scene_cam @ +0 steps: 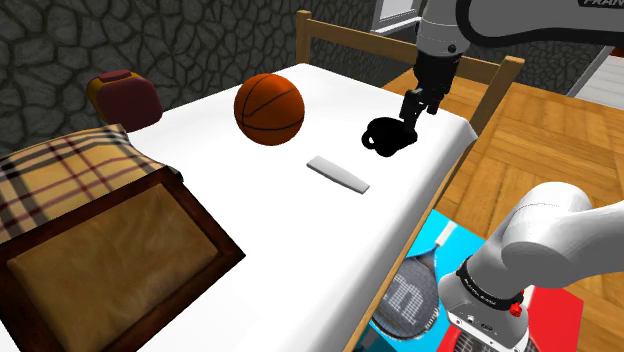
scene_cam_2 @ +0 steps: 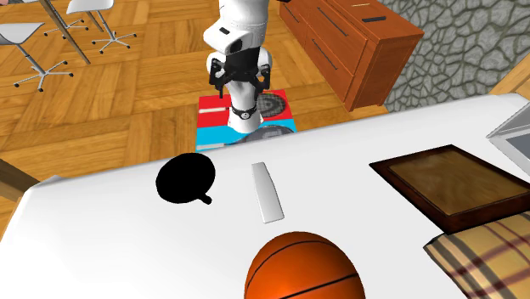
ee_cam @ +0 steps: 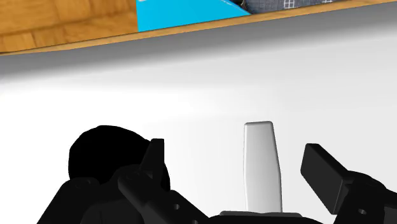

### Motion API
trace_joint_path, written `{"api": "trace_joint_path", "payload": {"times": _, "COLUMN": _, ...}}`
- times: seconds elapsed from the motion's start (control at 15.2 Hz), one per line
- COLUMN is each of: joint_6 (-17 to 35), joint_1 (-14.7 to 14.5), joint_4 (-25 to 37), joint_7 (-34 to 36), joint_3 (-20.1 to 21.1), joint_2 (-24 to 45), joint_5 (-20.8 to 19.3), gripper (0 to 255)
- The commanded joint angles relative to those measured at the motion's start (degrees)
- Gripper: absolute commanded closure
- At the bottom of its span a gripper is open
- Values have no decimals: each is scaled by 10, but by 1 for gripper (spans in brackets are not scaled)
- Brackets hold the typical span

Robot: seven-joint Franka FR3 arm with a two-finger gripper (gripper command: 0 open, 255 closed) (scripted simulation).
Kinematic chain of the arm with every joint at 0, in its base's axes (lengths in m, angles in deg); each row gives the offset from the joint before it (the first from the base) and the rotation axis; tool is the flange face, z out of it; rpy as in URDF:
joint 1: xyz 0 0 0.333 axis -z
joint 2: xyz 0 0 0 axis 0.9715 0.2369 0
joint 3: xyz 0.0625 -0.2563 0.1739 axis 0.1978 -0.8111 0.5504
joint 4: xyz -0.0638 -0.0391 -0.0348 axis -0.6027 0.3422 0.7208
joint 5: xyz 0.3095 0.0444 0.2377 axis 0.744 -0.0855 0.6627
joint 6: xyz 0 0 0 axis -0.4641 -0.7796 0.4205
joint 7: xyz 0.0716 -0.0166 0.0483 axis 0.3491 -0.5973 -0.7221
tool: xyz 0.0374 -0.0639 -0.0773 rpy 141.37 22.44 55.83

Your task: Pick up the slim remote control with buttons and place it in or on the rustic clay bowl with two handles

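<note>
Pincer [ee_cam: 235, 154] released, fingers wide apart, touching nothing. In the shoulder view it hangs just over the bowl [scene_cam: 388, 135], which is drawn solid black w/ a handle showing. Remote [scene_cam: 337, 173], a pale grey slab, lies flat on the white bed [scene_cam: 280, 230] just beside the bowl, apart from it; basketball [scene_cam: 269, 109] sits farther off. Prob. light & stiff, not fragile, but thin and low, so fingers must drop nearly to the sheet. Sides look smooth, could slip. Best hold: across the narrow width, approx. mid-length, to keep it level.
</note>
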Motion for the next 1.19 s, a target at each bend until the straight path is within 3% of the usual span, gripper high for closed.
{"api": "trace_joint_path", "payload": {"times": 0.0, "joint_6": 0, "joint_1": 0, "joint_4": 0, "joint_7": 0, "joint_3": 0, "joint_2": 0, "joint_5": 0, "gripper": 0}}
{"api": "trace_joint_path", "payload": {"times": 0.59, "joint_6": 191, "joint_1": -16, "joint_4": -55, "joint_7": -27, "joint_3": -22, "joint_2": 121, "joint_5": 23, "gripper": 0}}
{"api": "trace_joint_path", "payload": {"times": 1.12, "joint_6": 348, "joint_1": -35, "joint_4": -49, "joint_7": -65, "joint_3": -34, "joint_2": 274, "joint_5": 55, "gripper": 0}}
